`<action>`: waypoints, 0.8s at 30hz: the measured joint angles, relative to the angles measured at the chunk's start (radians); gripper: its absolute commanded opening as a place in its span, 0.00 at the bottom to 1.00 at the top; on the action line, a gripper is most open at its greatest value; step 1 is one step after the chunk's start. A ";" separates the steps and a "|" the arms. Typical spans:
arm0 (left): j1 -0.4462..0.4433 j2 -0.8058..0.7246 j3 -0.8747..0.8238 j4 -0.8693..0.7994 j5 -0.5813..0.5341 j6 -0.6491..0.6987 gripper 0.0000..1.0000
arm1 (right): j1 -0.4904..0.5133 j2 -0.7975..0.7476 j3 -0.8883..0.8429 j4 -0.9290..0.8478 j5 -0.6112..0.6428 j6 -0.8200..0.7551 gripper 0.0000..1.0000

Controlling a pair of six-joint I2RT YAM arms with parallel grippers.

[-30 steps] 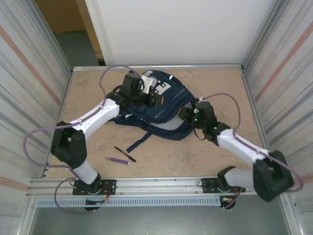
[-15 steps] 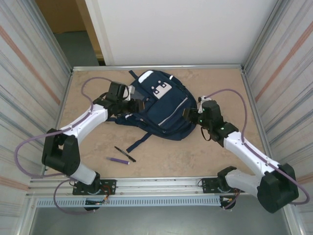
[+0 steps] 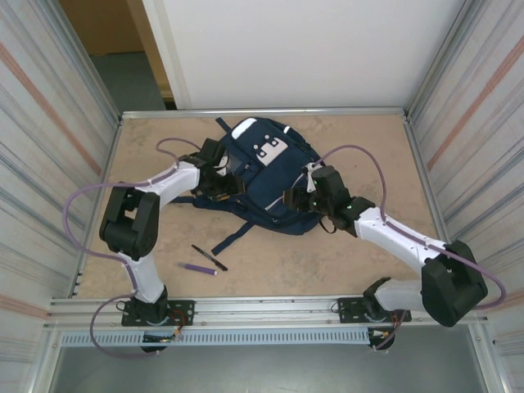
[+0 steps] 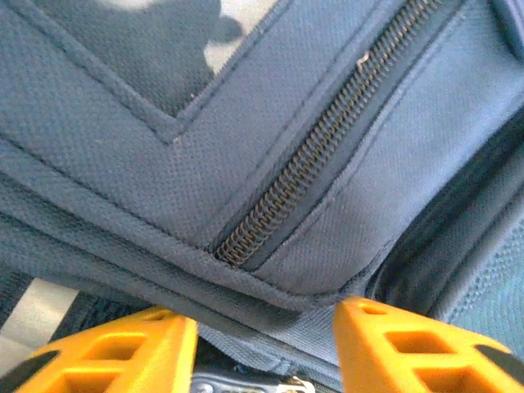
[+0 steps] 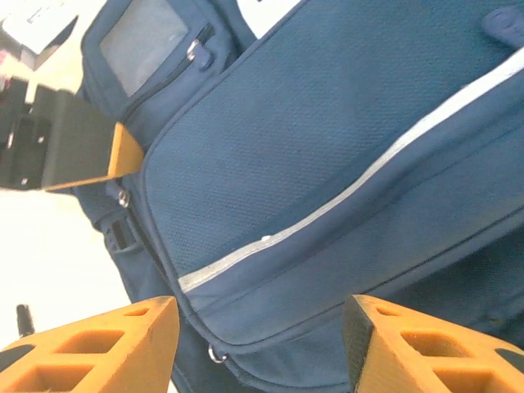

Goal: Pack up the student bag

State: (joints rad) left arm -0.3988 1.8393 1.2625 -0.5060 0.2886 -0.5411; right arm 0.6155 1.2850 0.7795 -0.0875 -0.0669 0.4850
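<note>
Beige mottled worktop (image 3: pixel 368 131), bounded by an aluminium frame (image 3: pixel 262 111). Rear: white panel (image 3: pixel 286 49). Left and right: ribbed side walls (image 3: pixel 49 123). Grey floor (image 3: pixel 131 78) beyond rear-left corner.

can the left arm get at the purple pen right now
Probably yes: the purple pen lies uncovered on the table near that arm's base. The left end effector is at the student bag, so it would have to pull back first.

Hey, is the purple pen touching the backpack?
Apart. The top view shows the purple pen lying on bare table, with a black pen between it and the backpack.
</note>
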 measured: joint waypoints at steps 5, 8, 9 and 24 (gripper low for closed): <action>0.007 0.029 0.020 0.005 0.005 -0.031 0.08 | 0.082 0.078 0.045 -0.018 0.029 0.002 0.56; 0.007 0.019 0.010 0.020 0.006 -0.048 0.00 | 0.101 0.112 0.045 -0.023 0.045 0.012 0.56; 0.007 0.010 -0.003 0.032 0.007 -0.051 0.00 | 0.100 0.129 0.045 -0.019 0.052 0.016 0.55; -0.057 -0.190 -0.230 0.233 0.035 -0.228 0.00 | -0.075 0.429 0.150 0.119 0.040 0.071 0.53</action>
State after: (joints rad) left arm -0.4561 1.6493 1.0328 -0.2729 0.3233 -0.7692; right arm 0.5407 1.7142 0.9291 0.0315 -0.0269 0.5564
